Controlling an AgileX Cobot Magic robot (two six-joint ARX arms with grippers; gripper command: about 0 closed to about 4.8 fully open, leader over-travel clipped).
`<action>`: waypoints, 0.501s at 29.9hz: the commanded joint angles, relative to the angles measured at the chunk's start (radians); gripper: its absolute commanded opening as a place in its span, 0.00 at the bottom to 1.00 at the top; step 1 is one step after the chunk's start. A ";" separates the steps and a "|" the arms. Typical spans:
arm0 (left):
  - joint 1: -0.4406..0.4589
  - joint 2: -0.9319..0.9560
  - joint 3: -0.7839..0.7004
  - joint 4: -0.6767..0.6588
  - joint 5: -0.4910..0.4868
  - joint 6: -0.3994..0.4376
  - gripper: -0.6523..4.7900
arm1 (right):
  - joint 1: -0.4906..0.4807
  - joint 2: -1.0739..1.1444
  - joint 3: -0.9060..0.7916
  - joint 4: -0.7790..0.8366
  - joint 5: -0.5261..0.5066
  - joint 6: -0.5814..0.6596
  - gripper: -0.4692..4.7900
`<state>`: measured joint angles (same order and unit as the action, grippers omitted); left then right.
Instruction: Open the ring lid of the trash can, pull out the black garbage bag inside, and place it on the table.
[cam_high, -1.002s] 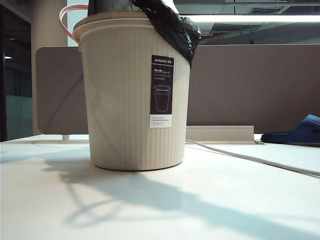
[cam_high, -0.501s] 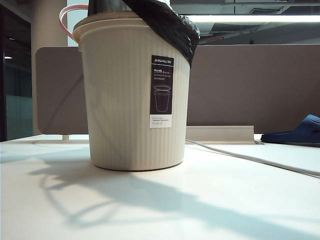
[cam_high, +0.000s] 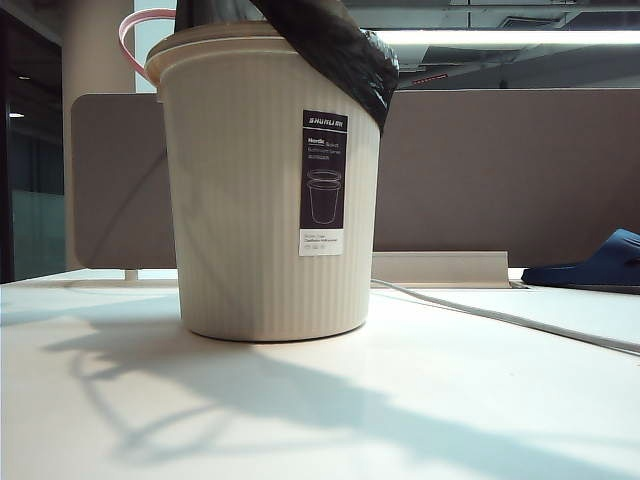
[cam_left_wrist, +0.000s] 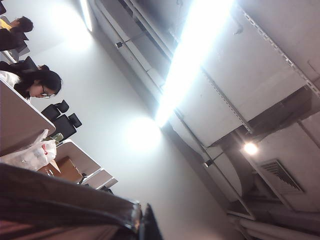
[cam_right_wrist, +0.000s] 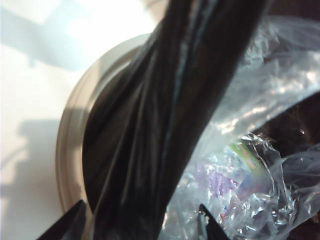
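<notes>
Garbage bag (cam_high: 335, 50) spills black over the trash can (cam_high: 265, 190) rim on the table (cam_high: 330, 410); right gripper (cam_right_wrist: 137, 220) straddles it above the can, fingers spread wide; left gripper (cam_left_wrist: 137, 225) pressed together, pointing ceilingward; ring lid (cam_high: 135, 30) raised behind

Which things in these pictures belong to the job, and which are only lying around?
Belong to the job:
- trash can
- ring lid, lifted behind the can's rim
- black garbage bag, hanging over the rim
- table
- right gripper, fingers spread around the bag
- left gripper, fingertip visible in the left wrist view

Lying around:
- dark blue slipper
- cable
- partition panel
</notes>
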<state>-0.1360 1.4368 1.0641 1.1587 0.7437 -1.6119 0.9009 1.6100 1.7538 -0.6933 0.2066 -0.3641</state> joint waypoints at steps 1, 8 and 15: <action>0.000 -0.009 0.008 0.036 -0.005 -0.004 0.11 | -0.004 0.009 0.004 0.018 0.001 -0.003 0.62; 0.000 -0.009 0.008 0.055 0.005 -0.023 0.11 | -0.012 0.023 0.004 0.010 0.087 -0.017 0.08; 0.000 -0.009 0.008 0.055 0.029 -0.022 0.11 | -0.013 0.018 0.005 0.022 0.133 -0.071 0.08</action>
<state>-0.1360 1.4364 1.0645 1.1755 0.7658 -1.6352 0.8856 1.6386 1.7538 -0.6930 0.3115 -0.4072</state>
